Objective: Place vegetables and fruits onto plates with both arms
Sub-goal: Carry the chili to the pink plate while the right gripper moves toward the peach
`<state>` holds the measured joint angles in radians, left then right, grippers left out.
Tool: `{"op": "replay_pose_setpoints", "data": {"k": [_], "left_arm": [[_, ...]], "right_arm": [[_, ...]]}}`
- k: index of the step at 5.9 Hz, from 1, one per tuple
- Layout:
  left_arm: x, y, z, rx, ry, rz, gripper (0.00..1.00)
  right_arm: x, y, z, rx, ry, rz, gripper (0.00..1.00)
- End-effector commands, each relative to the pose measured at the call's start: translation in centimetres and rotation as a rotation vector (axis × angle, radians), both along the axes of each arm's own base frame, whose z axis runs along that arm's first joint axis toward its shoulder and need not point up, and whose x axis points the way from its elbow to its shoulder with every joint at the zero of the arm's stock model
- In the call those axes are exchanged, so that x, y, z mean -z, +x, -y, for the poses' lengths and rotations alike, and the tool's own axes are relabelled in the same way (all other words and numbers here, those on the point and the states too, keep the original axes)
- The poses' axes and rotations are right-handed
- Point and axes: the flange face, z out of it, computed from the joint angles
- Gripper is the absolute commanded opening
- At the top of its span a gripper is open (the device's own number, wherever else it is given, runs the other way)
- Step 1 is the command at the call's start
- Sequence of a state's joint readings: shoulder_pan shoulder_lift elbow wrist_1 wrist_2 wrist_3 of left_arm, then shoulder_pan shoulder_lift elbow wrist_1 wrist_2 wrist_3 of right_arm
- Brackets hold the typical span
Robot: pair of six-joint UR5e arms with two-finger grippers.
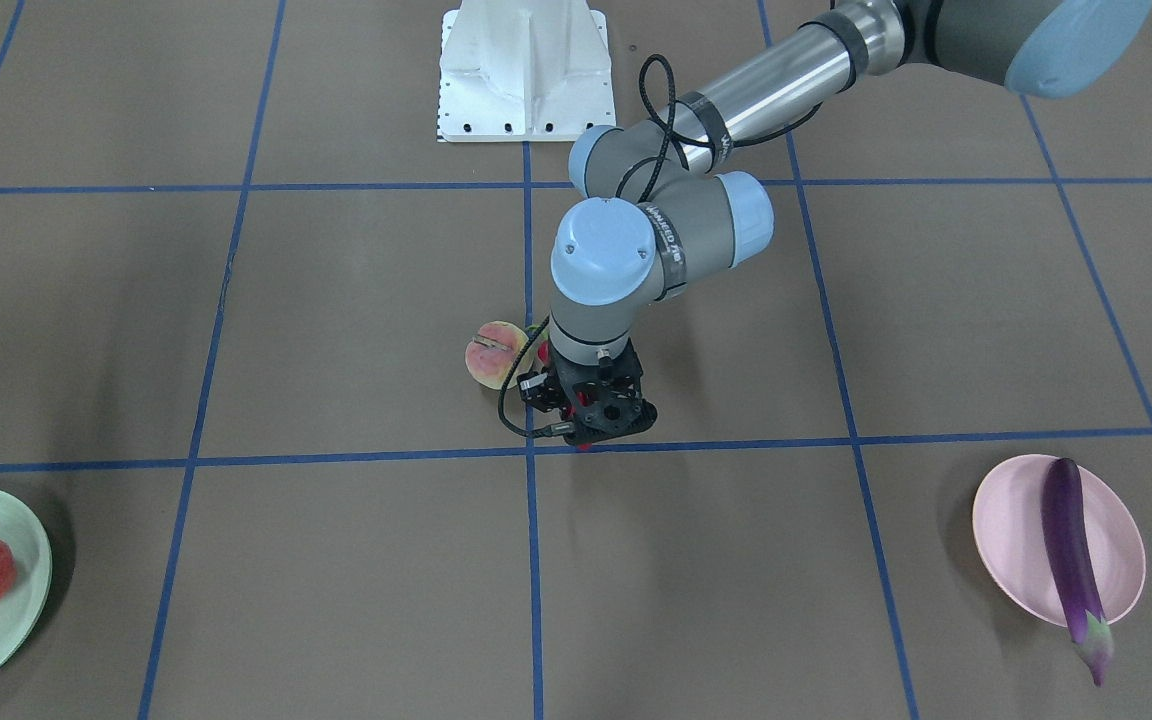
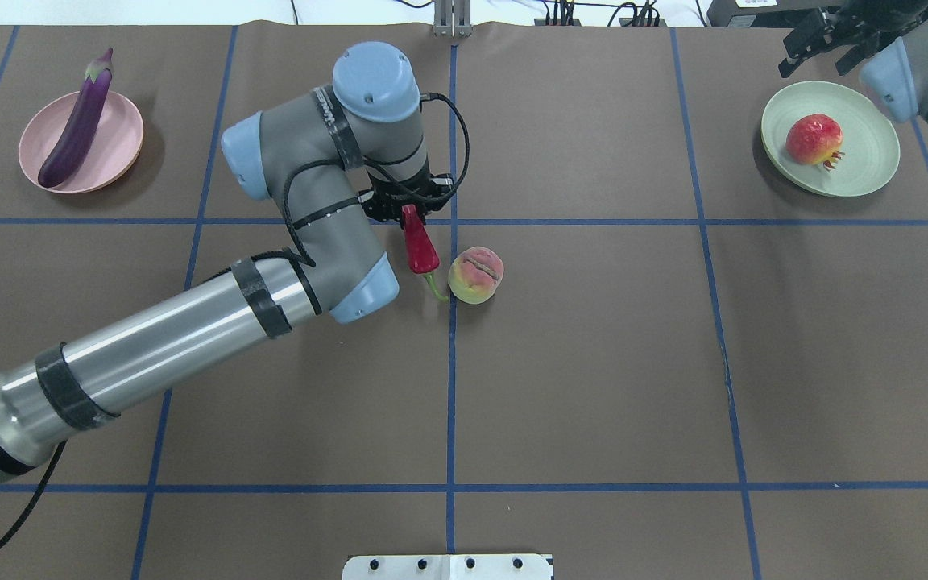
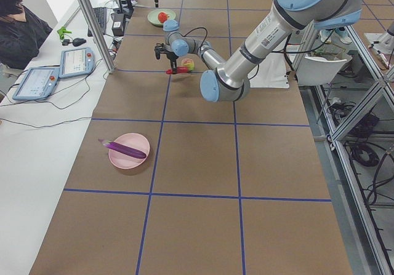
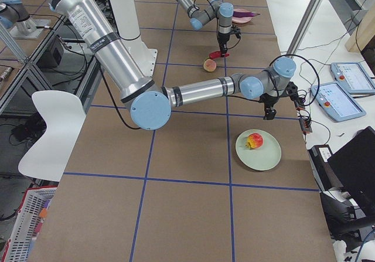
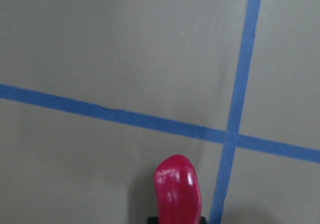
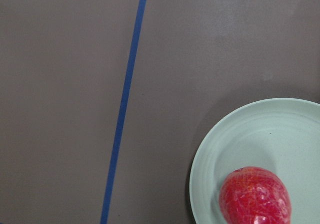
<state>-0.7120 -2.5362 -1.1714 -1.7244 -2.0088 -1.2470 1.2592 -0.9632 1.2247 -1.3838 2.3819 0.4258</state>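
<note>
My left gripper [image 2: 405, 211] is shut on the red chili [image 2: 420, 248] and holds it low over the table, by a blue tape crossing. The chili's tip shows in the left wrist view [image 5: 178, 191]. The green stem points at the pink-yellow peach [image 2: 476, 275], which lies on the table just beside it. The purple eggplant [image 2: 77, 129] lies across the pale pink plate [image 2: 119, 138]. The mottled red pomegranate [image 2: 814, 138] sits on the mint green plate [image 2: 871, 157]. My right gripper [image 2: 826, 44] hovers open and empty above that plate's far edge.
The white base block [image 1: 526, 70] stands at the table's robot side. Blue tape lines [image 2: 452, 362] divide the brown table into squares. A person, tablets and cables [image 3: 61, 66] are at the side bench.
</note>
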Motion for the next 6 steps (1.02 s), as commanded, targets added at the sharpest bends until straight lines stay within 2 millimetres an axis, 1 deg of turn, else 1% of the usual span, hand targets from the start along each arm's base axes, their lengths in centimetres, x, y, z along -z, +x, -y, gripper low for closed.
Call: {"op": "replay_pose_setpoints", "data": {"k": [1,2,3,4,5,6], "left_arm": [[-1.9,-9.5,7.3,-0.036,0.059,0.090,0.00],[-3.5,-16.1,11.4,-0.076,0.121,0.152,0.00],[-7.4,-23.2,15.2,-0.104,0.137,0.220,0.00],[-12.2,-27.5,18.1,-0.172,0.152,0.279,0.00],[-15.4,-29.1,19.7,-0.180,0.183,0.407,0.00],[-19.0,-29.0,20.8,-0.169,0.201,0.440,0.00]], "right_arm": [[5.8,-5.2,-2.4,-0.071,-0.087,0.045,0.99],[9.2,-8.2,-3.6,-0.098,-0.124,0.071,0.99],[12.9,-12.2,-4.3,-0.134,-0.195,0.095,0.99],[16.7,-18.4,-6.1,-0.166,-0.224,0.083,0.99],[20.1,-24.5,-8.4,-0.196,-0.221,0.063,0.99],[22.2,-27.3,-9.9,-0.211,-0.259,0.074,0.99]]}}
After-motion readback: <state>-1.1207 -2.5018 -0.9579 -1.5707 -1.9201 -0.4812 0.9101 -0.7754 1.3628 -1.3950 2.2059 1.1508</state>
